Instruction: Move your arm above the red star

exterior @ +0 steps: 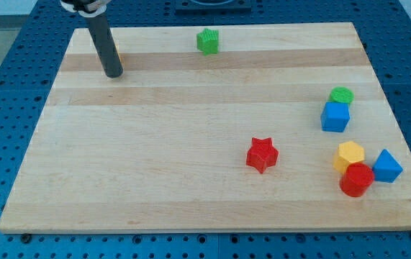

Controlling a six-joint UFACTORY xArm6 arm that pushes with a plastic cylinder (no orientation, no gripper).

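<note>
The red star lies on the wooden board, right of centre toward the view's bottom. My tip rests on the board near the view's top left, far from the red star, up and to its left. A small sliver of a yellow-orange block shows just behind the rod, mostly hidden by it.
A green star-like block sits at the view's top centre. At the right stand a green cylinder touching a blue cube. Lower right holds a yellow hexagon block, a red cylinder-like block and a blue triangular block.
</note>
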